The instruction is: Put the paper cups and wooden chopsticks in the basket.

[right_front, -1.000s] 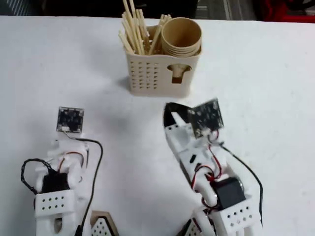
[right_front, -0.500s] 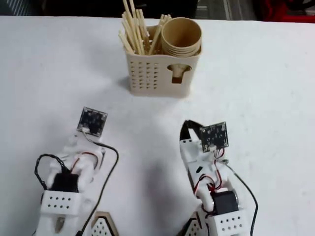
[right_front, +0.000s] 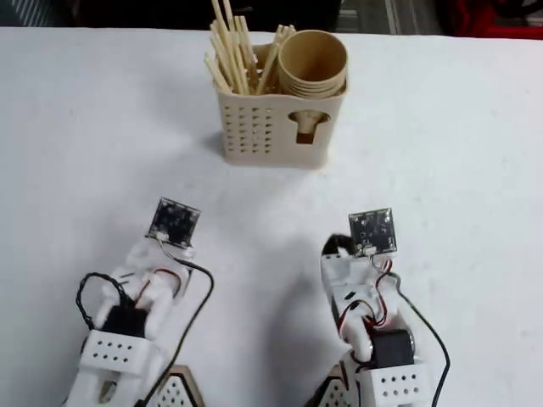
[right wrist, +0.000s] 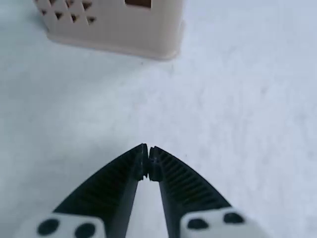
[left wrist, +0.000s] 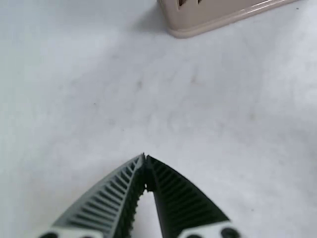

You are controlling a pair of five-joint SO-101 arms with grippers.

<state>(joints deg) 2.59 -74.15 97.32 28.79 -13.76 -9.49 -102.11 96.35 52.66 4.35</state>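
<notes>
Our left gripper (left wrist: 145, 161) has its ridged fingers (left wrist: 114, 198) pressed tip to tip with nothing between them, poised above the white table (left wrist: 74, 89). Our right gripper (right wrist: 148, 151) is likewise clenched on nothing, its tips meeting over the same surface. Both point toward the basket (right_front: 273, 127), which stands well apart from them at the far middle of the table. From above we see our left arm (right_front: 127, 314) and right arm (right_front: 373, 331) side by side at the near edge. Inside the basket, the paper cups (right_front: 312, 61) sit nested in one stack on the side nearer our right arm. The wooden chopsticks (right_front: 233, 47) stand upright in a bundle just beside them. Every cup and chopstick that we can see is in the basket, so we judge the task done, with nothing left to collect.
</notes>
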